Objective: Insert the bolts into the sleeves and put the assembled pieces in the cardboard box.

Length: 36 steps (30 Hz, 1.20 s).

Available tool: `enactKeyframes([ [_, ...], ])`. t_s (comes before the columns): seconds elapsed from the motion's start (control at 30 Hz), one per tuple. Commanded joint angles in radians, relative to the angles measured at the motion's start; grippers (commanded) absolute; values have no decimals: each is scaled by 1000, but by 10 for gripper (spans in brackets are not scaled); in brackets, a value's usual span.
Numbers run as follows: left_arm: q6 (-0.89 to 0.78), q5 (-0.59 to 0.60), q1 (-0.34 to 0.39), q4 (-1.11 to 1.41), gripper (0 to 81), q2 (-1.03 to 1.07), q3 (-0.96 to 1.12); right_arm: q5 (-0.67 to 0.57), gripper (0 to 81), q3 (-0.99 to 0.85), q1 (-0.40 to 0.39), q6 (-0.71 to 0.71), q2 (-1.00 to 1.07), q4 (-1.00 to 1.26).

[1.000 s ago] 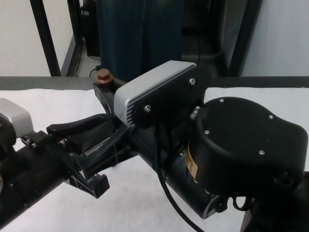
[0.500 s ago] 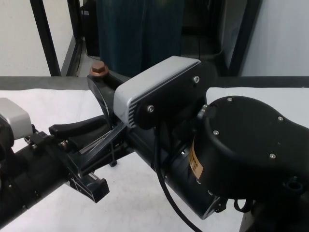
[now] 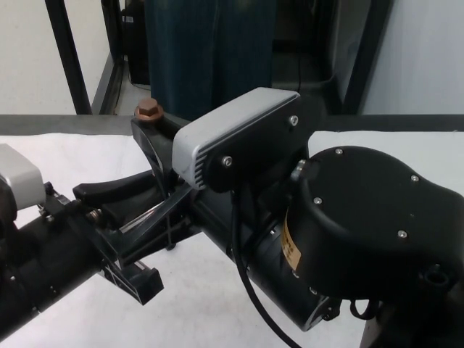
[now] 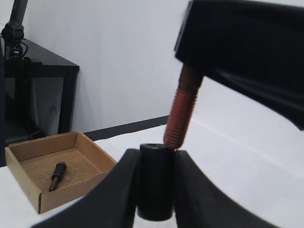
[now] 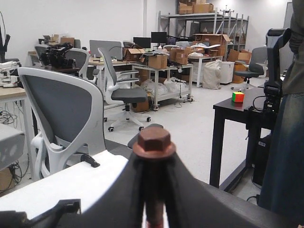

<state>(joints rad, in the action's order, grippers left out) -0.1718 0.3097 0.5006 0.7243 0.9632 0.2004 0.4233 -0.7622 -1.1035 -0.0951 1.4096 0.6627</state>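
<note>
Sleeve [image 4: 155, 183]: a short black tube standing upright, with its bore opening at the top. It is clamped on both sides by the left pincer [image 4: 155, 164], which is clenched around it. It is held up off the white bench [image 4: 247, 156].

Directly above it is the bolt [image 4: 183, 114], copper-coloured and threaded, with its hexagonal head uppermost. The right pincer [image 5: 153, 190] grasps it by the shank just under the head. The bolt's long axis runs close to vertical but leans a little away from the sleeve's axis. Its tip is at the sleeve's top rim, just beside the bore rather than in it. I cannot tell whether tip and rim are touching.

The coming move seems to turn on this small offset. The tip must slide over the hole and the shank must straighten into line with the tube before it is pushed down, or the threads may catch on the rim.

Farther off on the bench is the open cardboard box [image 4: 71, 190]. One assembled piece [image 4: 58, 175] already lies inside it.
</note>
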Motion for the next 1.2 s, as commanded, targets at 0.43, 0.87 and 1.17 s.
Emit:
enactKeyframes([
  [0.43, 53, 38, 0, 42, 8, -51, 1, -3, 3, -11, -13, 19, -16, -45],
  [0.87, 100, 38, 0, 42, 8, -63, 1, -3, 3, -14, -24, 51, -16, -97],
  [1.17, 100, 56, 0, 24, 8, -63, 1, -26, 3, -63, -24, -19, -16, -96],
])
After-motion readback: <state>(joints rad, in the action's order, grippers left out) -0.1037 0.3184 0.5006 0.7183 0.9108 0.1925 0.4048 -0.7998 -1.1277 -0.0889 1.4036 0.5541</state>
